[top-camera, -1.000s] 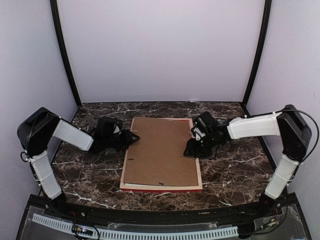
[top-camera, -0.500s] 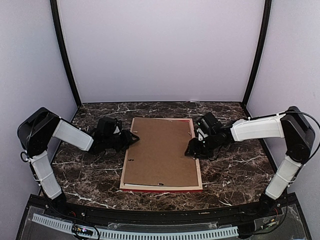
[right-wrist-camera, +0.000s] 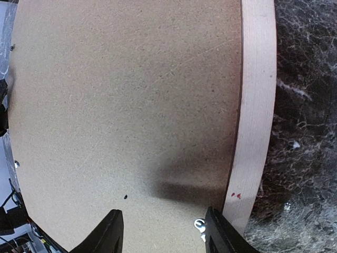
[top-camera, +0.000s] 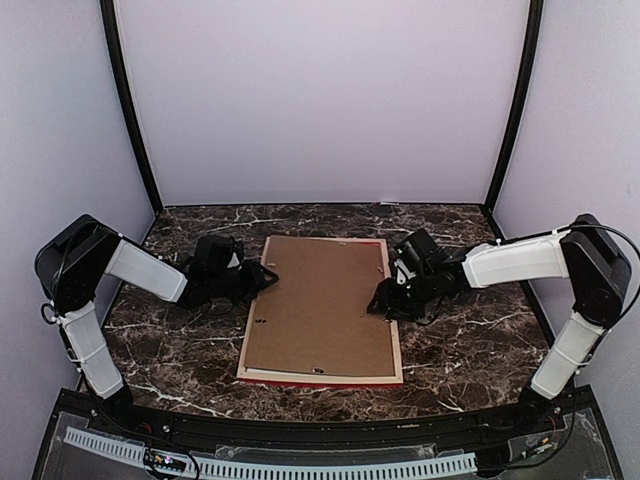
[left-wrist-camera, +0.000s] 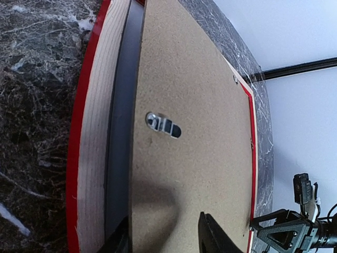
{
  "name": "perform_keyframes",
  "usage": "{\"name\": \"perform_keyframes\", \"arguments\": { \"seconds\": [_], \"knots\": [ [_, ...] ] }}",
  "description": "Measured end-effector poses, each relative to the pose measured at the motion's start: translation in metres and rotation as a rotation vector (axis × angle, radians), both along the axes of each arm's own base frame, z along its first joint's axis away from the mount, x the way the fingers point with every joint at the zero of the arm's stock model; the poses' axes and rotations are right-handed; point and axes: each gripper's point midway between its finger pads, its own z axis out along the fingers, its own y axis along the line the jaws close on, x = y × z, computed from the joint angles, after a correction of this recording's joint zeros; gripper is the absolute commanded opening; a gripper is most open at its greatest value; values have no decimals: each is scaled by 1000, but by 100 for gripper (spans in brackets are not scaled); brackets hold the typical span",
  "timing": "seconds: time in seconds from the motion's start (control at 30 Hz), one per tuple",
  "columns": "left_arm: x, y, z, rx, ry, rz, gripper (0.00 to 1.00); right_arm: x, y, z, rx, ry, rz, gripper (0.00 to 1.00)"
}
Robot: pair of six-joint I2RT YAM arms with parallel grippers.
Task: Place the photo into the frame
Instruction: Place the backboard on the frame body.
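The frame (top-camera: 320, 379) lies face down in the middle of the desk (top-camera: 470, 340), pale wood side up, with the brown backing board (top-camera: 320, 300) laid over its opening. The photo shows in none of our views, so we judge it sits beneath that board. Our left end effector (top-camera: 266, 276) is at the frame's left rail and our right end effector (top-camera: 380, 298) is at the right rail, both with fingers spread apart and nothing between them. From the left wrist we see a dark gap (left-wrist-camera: 118, 158) between the rail and the board's edge, so the board does not look fully seated on that side. To do this step well, we should press down flat on the board near each long edge, gently and evenly, so it drops inside the rails without tipping. We should keep off the metal hanger (left-wrist-camera: 163, 125) and mind the small clip (right-wrist-camera: 199, 225) by the right rail, which may need turning over the board afterwards.
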Motion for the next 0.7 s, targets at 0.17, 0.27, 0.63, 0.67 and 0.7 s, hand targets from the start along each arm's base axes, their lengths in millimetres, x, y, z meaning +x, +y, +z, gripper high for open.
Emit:
{"name": "perform_keyframes", "arguments": {
  "seconds": [0.17,0.27,0.63,0.67,0.7],
  "knots": [
    [0,0,-1,7,-1,6,38,-4,0,-1,23,11,-6,53],
    [0,1,-2,14,0,17,37,-7,-1,-1,29,16,-11,54],
    [0,3,-5,28,6,27,39,-12,-6,4,21,27,-24,58],
    [0,3,-5,28,6,26,39,-12,-7,5,18,25,-25,58],
    [0,3,-5,27,6,24,39,-12,-7,6,15,23,-26,58]
  ]
}}
